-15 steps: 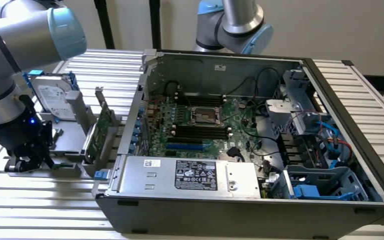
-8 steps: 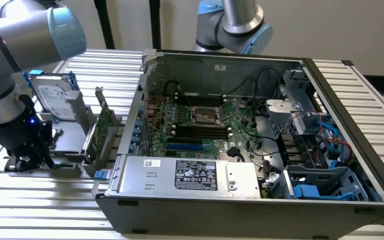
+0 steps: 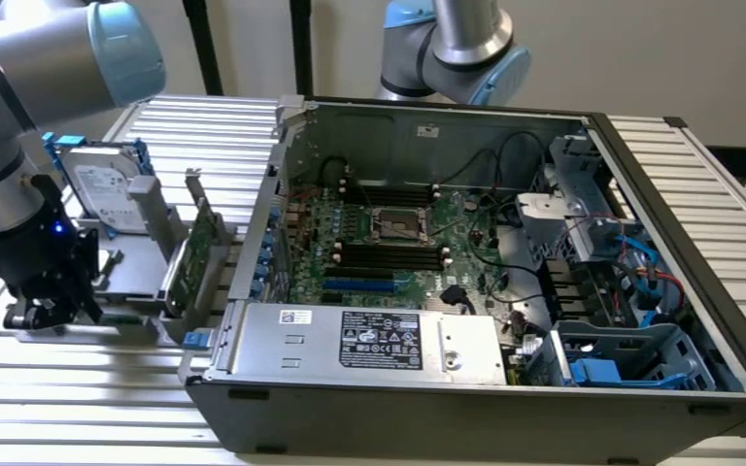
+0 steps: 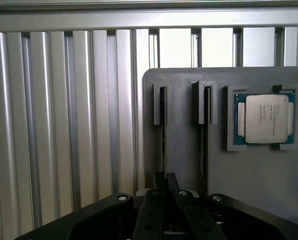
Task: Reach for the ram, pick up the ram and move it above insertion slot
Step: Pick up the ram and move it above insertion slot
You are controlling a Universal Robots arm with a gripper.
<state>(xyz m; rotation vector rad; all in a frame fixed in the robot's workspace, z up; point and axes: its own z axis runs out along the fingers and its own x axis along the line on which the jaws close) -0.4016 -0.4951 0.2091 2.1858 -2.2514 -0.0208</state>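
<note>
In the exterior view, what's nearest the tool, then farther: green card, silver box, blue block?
1. Green card: upright beside the tool.
2. Silver box: front of the case.
3. Blue block: inside the case, exterior view's right.

The gripper [image 3: 50,313] sat low at the gray holder [image 3: 133,272] on the exterior view's left. Between it and the open computer case [image 3: 477,417] stood the upright expansion card [image 3: 194,257], with the case's side wall [image 3: 254,233] behind it. Above the case lay open room; loose cables [image 3: 496,282] crowded beside the memory slots [image 3: 392,254].
</note>
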